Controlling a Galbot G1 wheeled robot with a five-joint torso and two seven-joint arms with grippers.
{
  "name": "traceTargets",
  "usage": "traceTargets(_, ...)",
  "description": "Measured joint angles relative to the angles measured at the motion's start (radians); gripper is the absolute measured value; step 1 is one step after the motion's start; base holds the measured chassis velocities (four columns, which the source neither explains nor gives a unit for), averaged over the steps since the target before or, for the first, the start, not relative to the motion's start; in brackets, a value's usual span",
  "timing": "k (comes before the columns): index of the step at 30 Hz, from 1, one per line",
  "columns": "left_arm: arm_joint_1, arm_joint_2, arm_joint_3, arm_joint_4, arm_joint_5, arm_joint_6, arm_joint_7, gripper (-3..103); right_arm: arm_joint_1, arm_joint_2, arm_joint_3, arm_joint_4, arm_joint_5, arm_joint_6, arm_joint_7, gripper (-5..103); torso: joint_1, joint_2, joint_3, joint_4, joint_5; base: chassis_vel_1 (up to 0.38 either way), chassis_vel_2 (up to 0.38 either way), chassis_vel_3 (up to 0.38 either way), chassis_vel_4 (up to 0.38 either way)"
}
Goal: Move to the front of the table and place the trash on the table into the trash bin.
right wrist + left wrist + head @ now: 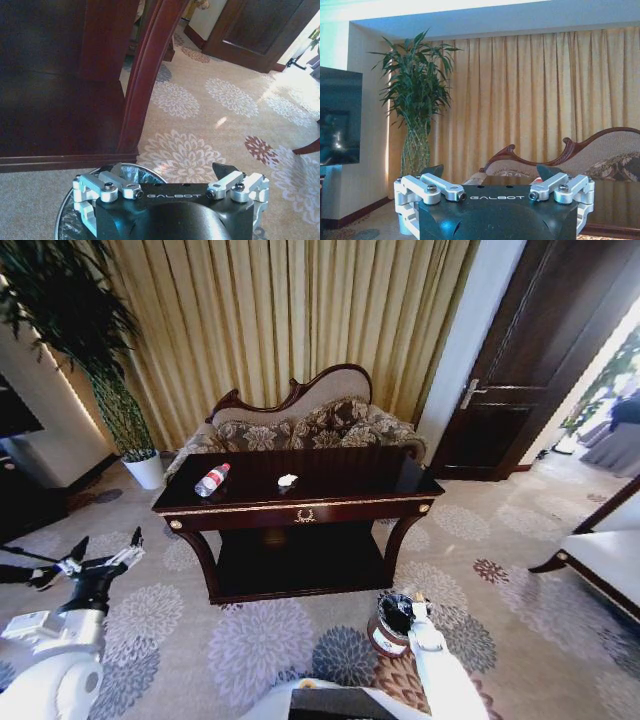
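Note:
The table [300, 508] is long and dark with gold trim, and it stands ahead of me in front of a sofa. On its top lie two pieces of trash. One is a clear bottle [211, 480] with a red cap, on its side at the left. The other is a crumpled white paper wad [287, 480] near the middle. The trash bin [383, 640] stands on the carpet by the table's front right leg. My right gripper [408, 602] [170, 171] hangs open and empty just above the bin's rim [145, 173]. My left gripper [108, 542] [490, 171] is open and empty, held left of the table.
A floral sofa [300, 425] stands behind the table, before gold curtains. A potted plant [120, 410] is at the left and a dark door [520, 390] at the right. More furniture [600, 560] edges in at the right. The table's curved leg [145, 75] and lower shelf [60, 115] are close to the bin.

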Motion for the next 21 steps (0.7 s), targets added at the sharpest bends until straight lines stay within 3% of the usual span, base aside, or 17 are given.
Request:
traceTargets(10, 0.003, -0.005, 0.000, -0.012, 0.002, -0.001, 0.000, 100, -0.014, 0.002, 0.004, 0.045, 0.016, 0.008, 0.000, 100, 0.000, 0.000, 0.000, -0.0001, 0.0002, 0.000, 0.000, 0.000, 0.000)
traceTargets(12, 0.003, -0.005, 0.000, -0.013, 0.002, -0.001, 0.000, 100, -0.024, 0.000, 0.002, 0.108, 0.085, 0.014, 0.000, 100, 0.000, 0.000, 0.000, 0.0000, 0.0001, 0.000, 0.000, 0.000, 0.000)
traceTargets(14, 0.002, -0.006, -0.001, -0.014, 0.002, -0.001, 0.000, 100, -0.047, -0.009, -0.008, 0.224, 0.223, 0.012, 0.000, 100, 0.000, 0.000, 0.000, 0.0002, 0.0001, 0.000, 0.000, 0.000, 0.000)
traceTargets(18, 0.002, -0.008, 0.000, -0.014, 0.004, -0.001, 0.000, 100, -0.065, -0.022, -0.011, 0.318, 0.306, 0.000, 0.000, 100, 0.000, 0.000, 0.000, 0.0003, 0.0002, 0.000, 0.000, 0.000, 0.000)
traceTargets(21, 0.000, -0.015, 0.010, -0.013, 0.012, 0.000, 0.000, 100, -0.131, -0.066, 0.011, 0.627, 0.483, -0.085, 0.000, 100, 0.000, 0.000, 0.000, 0.0001, -0.0003, 0.000, 0.000, 0.000, 0.000)
